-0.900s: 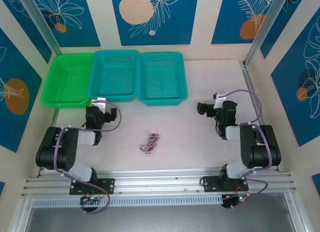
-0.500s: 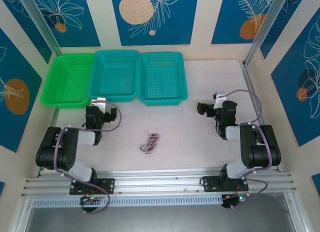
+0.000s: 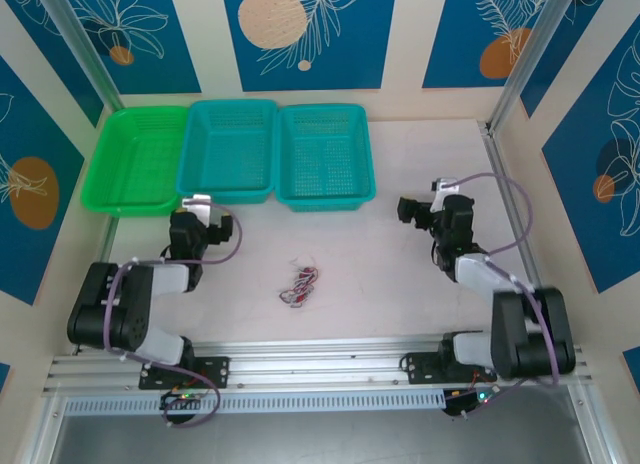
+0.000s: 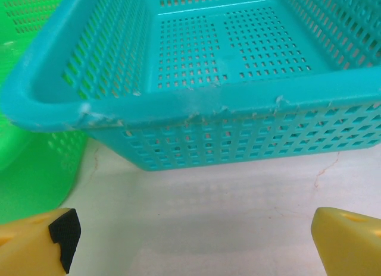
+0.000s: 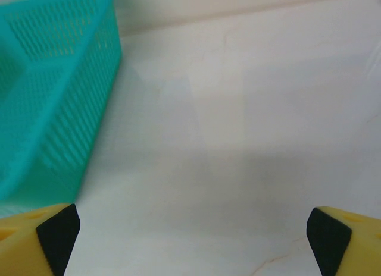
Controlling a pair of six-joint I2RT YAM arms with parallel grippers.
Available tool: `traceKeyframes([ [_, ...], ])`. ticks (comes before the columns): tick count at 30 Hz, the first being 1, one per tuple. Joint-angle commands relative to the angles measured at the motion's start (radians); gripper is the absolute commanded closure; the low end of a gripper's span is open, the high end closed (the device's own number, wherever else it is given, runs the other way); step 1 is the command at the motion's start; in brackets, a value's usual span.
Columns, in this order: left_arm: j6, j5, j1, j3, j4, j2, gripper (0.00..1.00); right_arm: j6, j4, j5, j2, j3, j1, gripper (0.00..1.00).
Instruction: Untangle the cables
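Presently the cables (image 3: 299, 285) lie bunched, well clear of the middle basket's (image 3: 228, 195) near rim. Left gripper (image 4: 193, 239) just short of that rim, right gripper (image 5: 190, 234) well to its right; both spread, empty. Judged light, limp, snag-prone: pinch one free end.

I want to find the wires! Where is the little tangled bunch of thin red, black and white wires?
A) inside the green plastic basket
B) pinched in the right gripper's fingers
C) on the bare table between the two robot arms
C: the small tangle of thin red, black and whitish wires lies loose on the pale table, midway between the two arms.
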Motion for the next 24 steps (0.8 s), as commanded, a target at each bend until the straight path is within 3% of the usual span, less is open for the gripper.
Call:
traceKeyframes([
  [1,-0.029,-0.075,-0.028,0.021,-0.152,-0.161,0.00,0.264,-0.401,0.057,-0.180,0.130,0.001,0.00],
  [6,-0.296,-0.105,-0.038,0.074,-0.438,-0.407,0.00,0.416,-0.615,-0.201,-0.232,0.213,0.065,0.00],
  [9,-0.518,0.033,-0.044,0.154,-0.681,-0.484,0.01,0.477,-0.663,-0.253,-0.191,0.244,0.193,0.00],
  [12,-0.738,0.242,-0.063,0.204,-0.854,-0.499,0.10,0.541,-0.693,-0.243,-0.133,0.265,0.326,0.00],
  [14,-0.853,0.365,-0.111,0.210,-0.908,-0.482,0.13,0.572,-0.703,-0.229,-0.096,0.272,0.405,0.00],
  [16,-0.935,0.414,-0.201,0.211,-0.984,-0.465,0.18,0.617,-0.685,-0.235,-0.047,0.269,0.470,0.00],
  [19,-1.027,0.390,-0.351,0.207,-1.100,-0.456,0.29,0.678,-0.641,-0.289,0.036,0.275,0.545,0.00],
  [24,-1.280,0.378,-0.469,0.114,-1.172,-0.476,0.49,0.726,-0.600,-0.295,0.185,0.322,0.654,0.01],
])
